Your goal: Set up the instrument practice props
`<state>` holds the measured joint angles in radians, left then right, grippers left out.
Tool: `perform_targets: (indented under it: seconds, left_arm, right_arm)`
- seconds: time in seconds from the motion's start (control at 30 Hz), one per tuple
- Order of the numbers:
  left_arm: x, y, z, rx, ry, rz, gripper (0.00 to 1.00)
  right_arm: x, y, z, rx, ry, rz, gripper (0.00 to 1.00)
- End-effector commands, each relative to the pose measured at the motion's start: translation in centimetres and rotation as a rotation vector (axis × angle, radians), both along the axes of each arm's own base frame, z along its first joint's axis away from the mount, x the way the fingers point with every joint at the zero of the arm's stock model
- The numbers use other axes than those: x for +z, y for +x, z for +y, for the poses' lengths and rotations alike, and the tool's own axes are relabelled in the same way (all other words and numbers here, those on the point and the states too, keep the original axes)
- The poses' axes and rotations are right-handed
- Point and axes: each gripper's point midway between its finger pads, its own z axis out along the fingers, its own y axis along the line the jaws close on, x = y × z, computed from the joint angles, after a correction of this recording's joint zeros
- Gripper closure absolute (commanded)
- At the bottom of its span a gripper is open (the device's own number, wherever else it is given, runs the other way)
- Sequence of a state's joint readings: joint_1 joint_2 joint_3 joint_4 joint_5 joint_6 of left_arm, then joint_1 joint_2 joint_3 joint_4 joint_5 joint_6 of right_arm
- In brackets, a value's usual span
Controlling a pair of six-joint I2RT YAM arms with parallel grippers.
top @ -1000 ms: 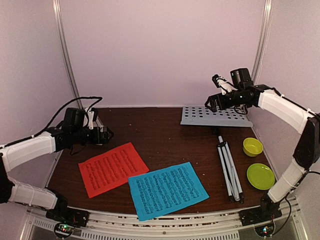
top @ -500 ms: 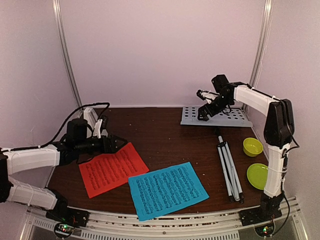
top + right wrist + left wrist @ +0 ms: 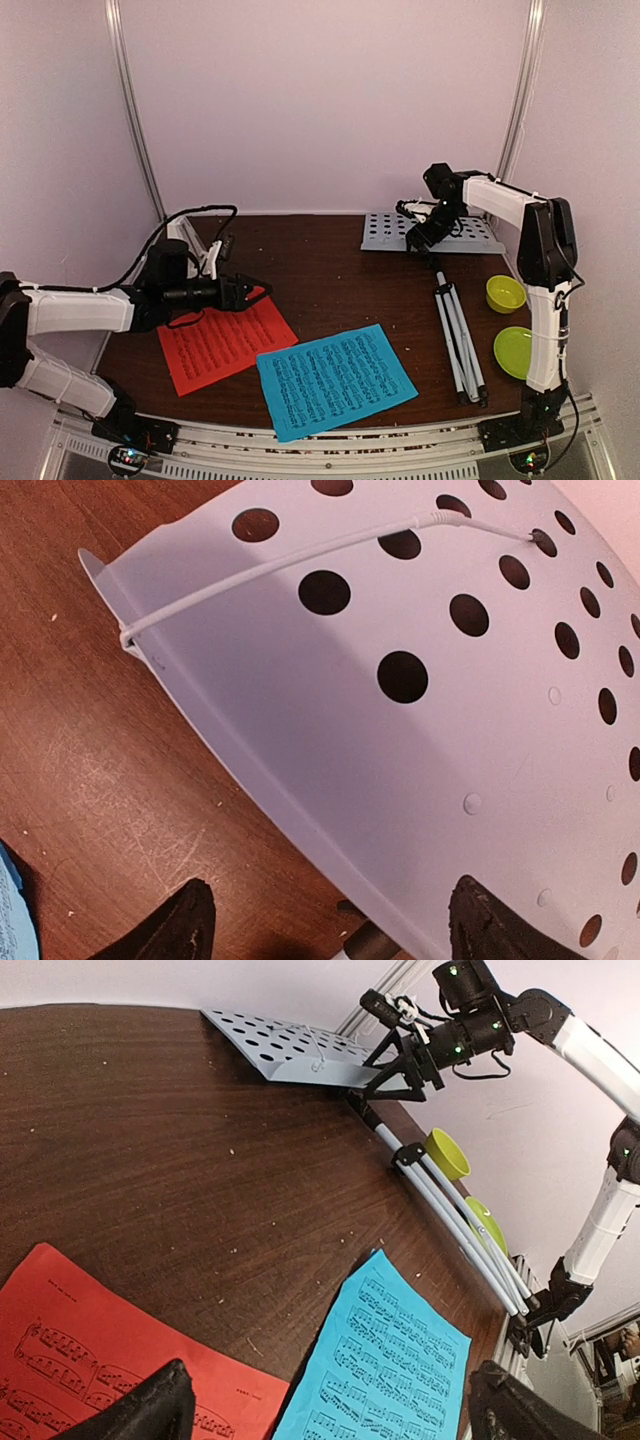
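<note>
— How far along is the setup?
— Barely begun, I judge. The perforated desk [image 3: 455, 232] lies unmounted at upper right. The folded tripod legs [image 3: 458, 335] lie just below it. The blue sheet [image 3: 335, 380] and red sheet [image 3: 225, 337] lie flat, lower centre and lower left.
— And the grippers?
— My right gripper [image 3: 425, 238] is spread wide at the desk's edge. My left gripper [image 3: 257, 291] is spread above the red sheet. Both are empty. I can't find the metronome.

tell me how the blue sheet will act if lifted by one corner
Probably floppy: the blue sheet looks thin and lies flat on the table, so a lifted corner would likely droop. It is likely very light and could slide on the smooth wood if pushed. With no raised edge showing, pinching it may be hard.
</note>
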<state>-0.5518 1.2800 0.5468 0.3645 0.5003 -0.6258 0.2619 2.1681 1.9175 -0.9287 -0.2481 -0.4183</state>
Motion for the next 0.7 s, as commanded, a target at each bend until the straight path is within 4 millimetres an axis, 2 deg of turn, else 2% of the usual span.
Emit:
perform_targets:
  seconds: [0.0, 0.13, 0.27, 0.4, 0.5, 0.67]
  left_arm:
    - [3.2, 0.7, -1.2, -0.031, -0.077, -0.077, 0.02]
    - [3.2, 0.7, -1.3, -0.033, -0.077, -0.076, 0.02]
    - [3.3, 0.8, -1.3, -0.033, -0.082, -0.073, 0.02]
    - [3.6, 0.7, -1.6, -0.047, -0.092, -0.074, 0.02]
    - [3.9, 0.7, -1.8, -0.059, -0.096, -0.076, 0.02]
    - [3.8, 0.9, -2.2, -0.070, -0.100, -0.065, 0.02]
  right_arm:
    - [-0.8, -1.9, 0.6, 0.050, 0.048, 0.081, 0.22]
    - [-0.9, -2.5, 0.7, 0.060, 0.059, 0.106, 0.34]
    - [-0.4, -2.4, 0.0, 0.039, 0.038, 0.092, 0.45]
    - [-0.3, -2.4, -1.0, 0.026, 0.011, 0.082, 0.50]
    - [-1.3, -2.7, -1.4, 0.028, -0.013, 0.097, 0.55]
    - [-2.5, -2.6, -1.9, 0.017, -0.039, 0.108, 0.59]
